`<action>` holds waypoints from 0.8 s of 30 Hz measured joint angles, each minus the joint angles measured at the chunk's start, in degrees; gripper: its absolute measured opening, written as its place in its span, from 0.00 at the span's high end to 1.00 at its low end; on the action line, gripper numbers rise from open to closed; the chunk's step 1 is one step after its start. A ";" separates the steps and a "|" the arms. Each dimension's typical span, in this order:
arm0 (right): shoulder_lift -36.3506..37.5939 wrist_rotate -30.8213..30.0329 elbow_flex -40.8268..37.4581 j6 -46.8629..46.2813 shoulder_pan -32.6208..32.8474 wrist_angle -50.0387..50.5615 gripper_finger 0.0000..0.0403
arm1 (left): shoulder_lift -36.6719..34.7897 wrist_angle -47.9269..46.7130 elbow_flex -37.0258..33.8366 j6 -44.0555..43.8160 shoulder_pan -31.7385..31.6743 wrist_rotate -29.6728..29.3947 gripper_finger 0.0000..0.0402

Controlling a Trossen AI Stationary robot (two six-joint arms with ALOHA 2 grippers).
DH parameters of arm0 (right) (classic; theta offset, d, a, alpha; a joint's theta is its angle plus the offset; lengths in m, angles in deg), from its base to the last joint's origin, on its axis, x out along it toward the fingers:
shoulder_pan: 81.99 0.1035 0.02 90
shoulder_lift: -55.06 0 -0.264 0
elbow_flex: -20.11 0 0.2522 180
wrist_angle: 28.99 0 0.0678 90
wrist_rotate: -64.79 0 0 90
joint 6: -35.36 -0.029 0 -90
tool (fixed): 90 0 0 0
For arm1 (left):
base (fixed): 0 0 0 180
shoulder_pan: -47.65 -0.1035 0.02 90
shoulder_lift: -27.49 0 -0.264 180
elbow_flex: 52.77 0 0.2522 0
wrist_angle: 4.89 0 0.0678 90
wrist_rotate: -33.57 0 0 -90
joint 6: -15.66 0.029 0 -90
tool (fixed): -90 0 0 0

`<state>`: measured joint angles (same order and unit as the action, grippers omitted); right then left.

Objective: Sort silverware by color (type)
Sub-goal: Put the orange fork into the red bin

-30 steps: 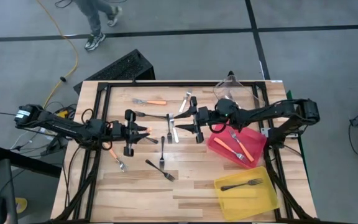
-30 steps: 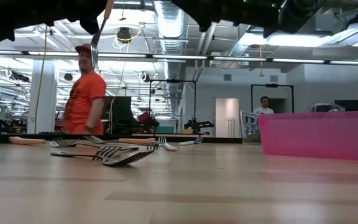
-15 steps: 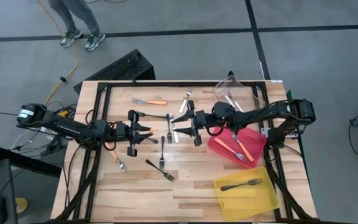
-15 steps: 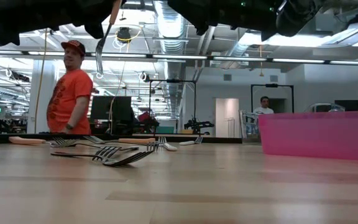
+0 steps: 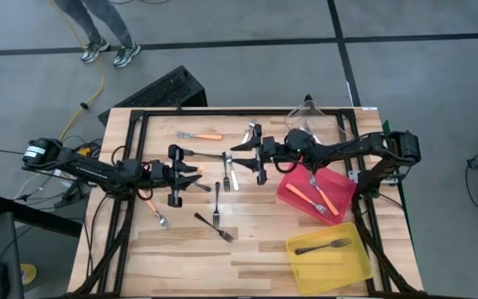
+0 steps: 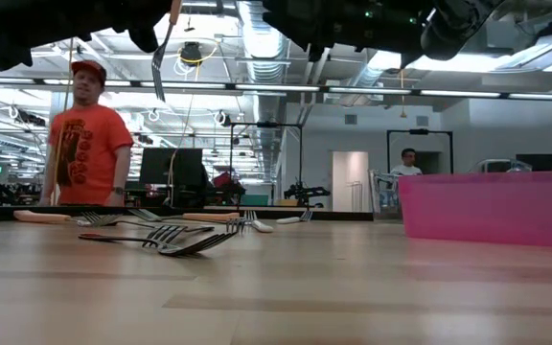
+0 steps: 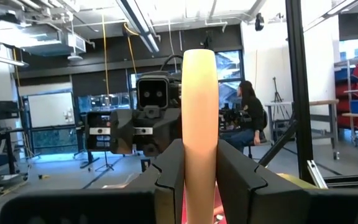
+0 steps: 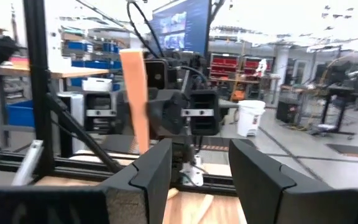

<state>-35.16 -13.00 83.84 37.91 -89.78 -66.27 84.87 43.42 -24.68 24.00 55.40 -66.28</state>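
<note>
- Left gripper (image 5: 191,176) clamps an orange-handled fork (image 7: 199,118) above mid-table: axis vertical, smooth rounded handle up, metal tines (image 6: 158,79) down.
- Right gripper (image 5: 243,158) faces it, fingers (image 8: 149,172) apart, empty.

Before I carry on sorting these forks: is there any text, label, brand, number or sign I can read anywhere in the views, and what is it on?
No text can be read anywhere.
Person's orange shirt: a dark print on the chest, too blurred to read.
Big wall screen in the right wrist view: bright content, too small to read.
Red bin, yellow bin, forks, table and both arms: no labels or markings visible.
</note>
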 joint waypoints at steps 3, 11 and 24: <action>0.00 -0.47 0.00 1.87 -0.24 -0.03 0.54 | 0.00 0.67 0.00 0.02 -0.20 -0.02 0.86; 0.00 -1.79 0.00 2.87 -0.58 2.62 0.46 | 0.00 0.57 0.00 -0.68 -1.58 0.00 0.86; 3.63 6.00 4.34 5.29 -2.17 8.86 0.39 | -0.23 7.81 0.02 -6.09 -4.25 6.10 0.86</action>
<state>-31.53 -7.00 88.18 43.20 -91.95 -57.40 84.64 51.23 -24.66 17.91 51.15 -60.18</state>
